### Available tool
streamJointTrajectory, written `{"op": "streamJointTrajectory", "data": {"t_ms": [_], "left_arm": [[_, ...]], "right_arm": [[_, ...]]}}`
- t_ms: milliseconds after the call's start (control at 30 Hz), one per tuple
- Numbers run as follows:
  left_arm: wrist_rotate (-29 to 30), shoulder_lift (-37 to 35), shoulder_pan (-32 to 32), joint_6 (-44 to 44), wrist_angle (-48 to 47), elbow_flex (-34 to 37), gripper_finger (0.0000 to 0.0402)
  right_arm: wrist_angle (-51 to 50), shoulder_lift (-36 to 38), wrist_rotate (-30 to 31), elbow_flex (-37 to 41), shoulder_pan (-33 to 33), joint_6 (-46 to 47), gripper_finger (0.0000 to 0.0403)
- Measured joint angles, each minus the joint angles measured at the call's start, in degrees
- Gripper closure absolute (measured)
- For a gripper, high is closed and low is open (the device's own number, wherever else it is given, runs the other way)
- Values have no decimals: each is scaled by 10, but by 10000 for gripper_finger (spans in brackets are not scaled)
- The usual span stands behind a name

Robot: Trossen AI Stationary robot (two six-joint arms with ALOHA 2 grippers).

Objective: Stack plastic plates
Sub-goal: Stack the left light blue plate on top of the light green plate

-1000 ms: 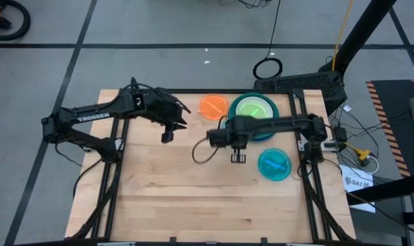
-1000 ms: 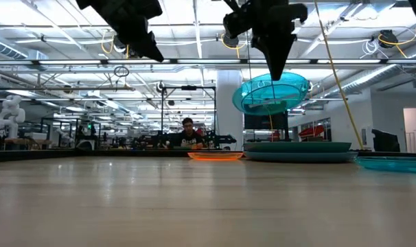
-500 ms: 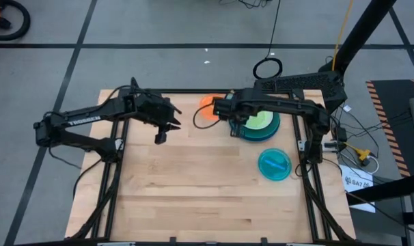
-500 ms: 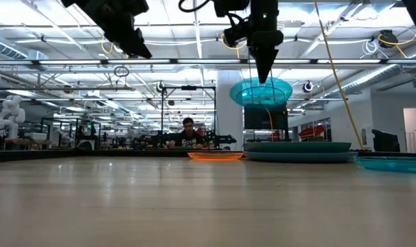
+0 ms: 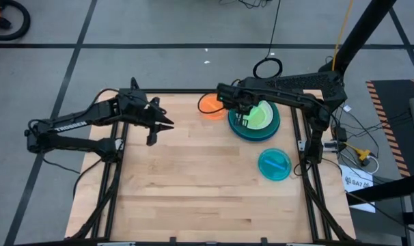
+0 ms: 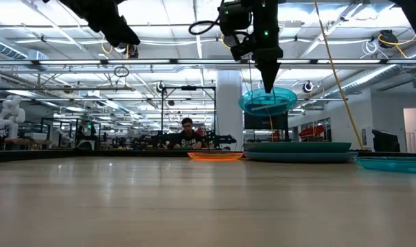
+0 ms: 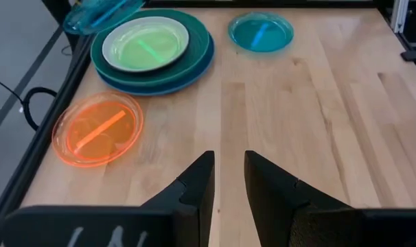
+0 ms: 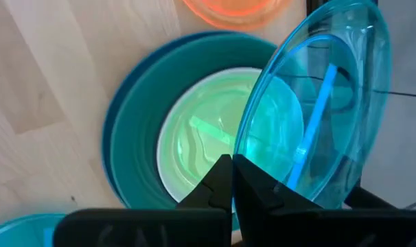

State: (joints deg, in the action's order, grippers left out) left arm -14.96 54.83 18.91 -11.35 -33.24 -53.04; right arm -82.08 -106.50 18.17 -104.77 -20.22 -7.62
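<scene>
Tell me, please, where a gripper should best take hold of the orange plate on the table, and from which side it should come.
Probably at its raised rim, pinched from above. The orange plate lies flat on the table, so only the rim gives the fingers an edge. The rim facing the open table seems best: the stack stands close on one side, the table's edge on another.

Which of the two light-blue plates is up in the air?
The cyan plate pinched by the right tool, tilted above the plate stack. The other cyan plate lies flat on the table, alone.
</scene>
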Motion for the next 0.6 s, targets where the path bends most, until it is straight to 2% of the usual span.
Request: {"op": "streamJointTrajectory", "data": {"t_ms": [300, 600], "left_arm": [[0, -5, -4, 14, -1, 7, 314], [0, -5, -4, 17, -8, 7, 314]], "right_arm": [[10, 7, -2, 53, -19, -8, 403], [96, 90, -2, 178, -22, 15, 403]]}}
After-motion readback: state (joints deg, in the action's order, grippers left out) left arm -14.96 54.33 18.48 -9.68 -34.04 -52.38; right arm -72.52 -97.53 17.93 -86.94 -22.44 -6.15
